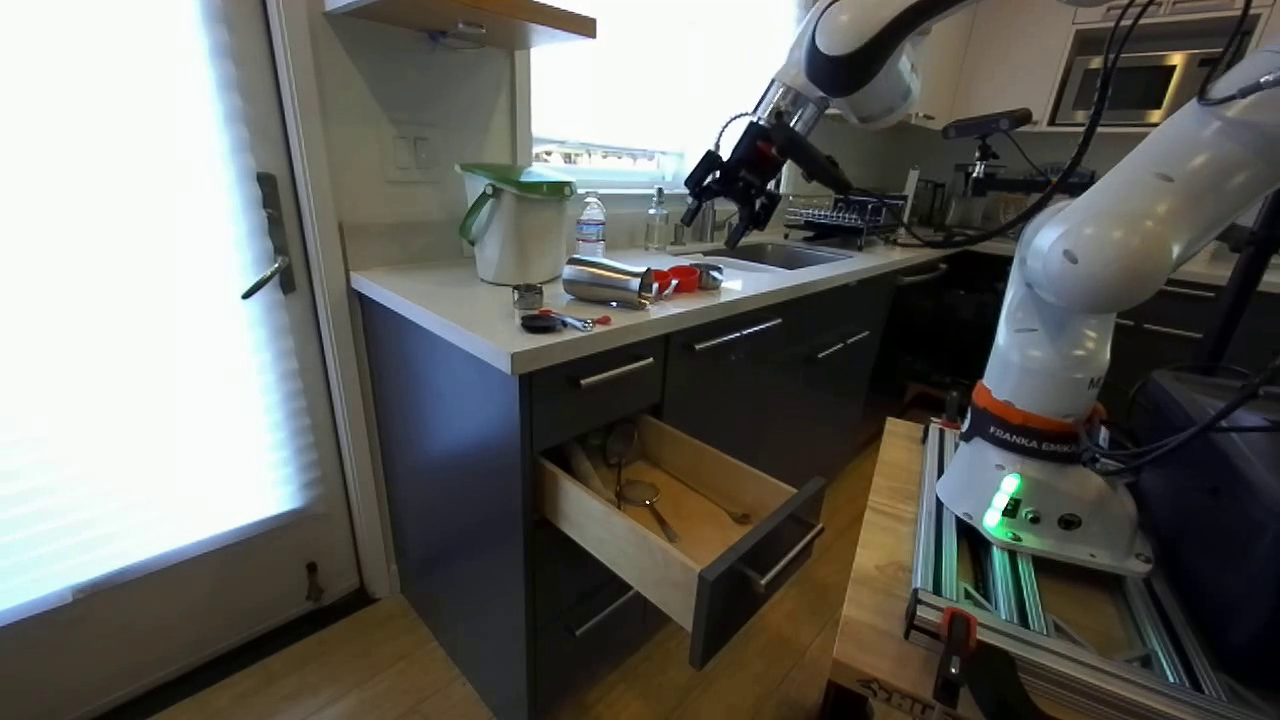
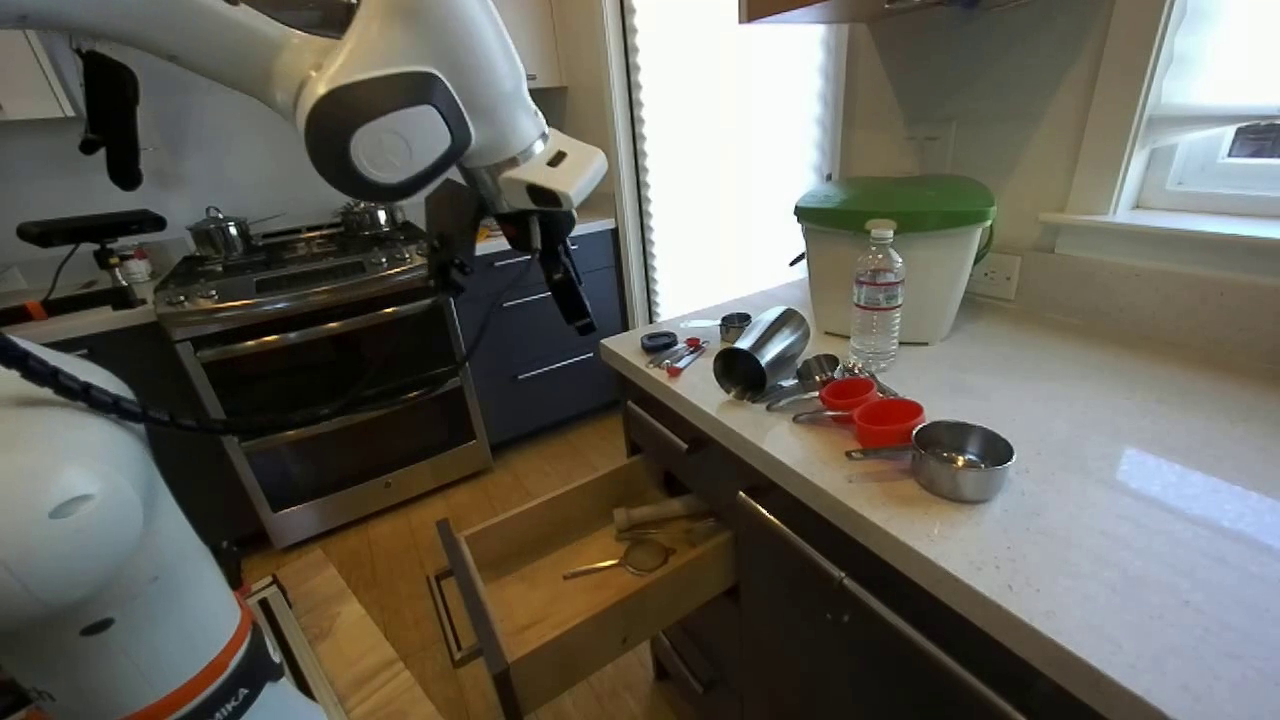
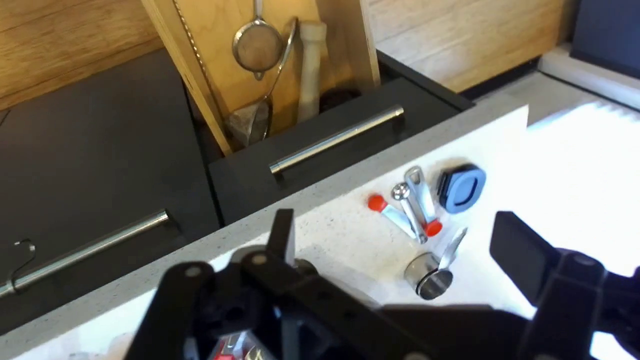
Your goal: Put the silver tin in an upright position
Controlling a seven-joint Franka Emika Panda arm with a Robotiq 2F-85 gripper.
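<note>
The silver tin (image 1: 603, 281) lies on its side on the white counter, near the front edge. It also shows in an exterior view (image 2: 778, 340), where its open mouth faces the counter's front edge. In the wrist view it is mostly hidden behind the gripper's fingers. My gripper (image 1: 714, 222) is open and empty, in the air above counter height and apart from the tin. It also shows in an exterior view (image 2: 515, 295). In the wrist view its fingers are spread wide (image 3: 395, 235), with a small metal measuring cup (image 3: 429, 275) on the counter seen between them.
A white bucket with green lid (image 2: 895, 260) and a water bottle (image 2: 878, 300) stand behind the tin. Red measuring cups (image 2: 888, 420), a metal cup (image 2: 962, 462) and measuring spoons (image 3: 410, 205) lie around it. An open drawer (image 1: 620, 545) juts out below.
</note>
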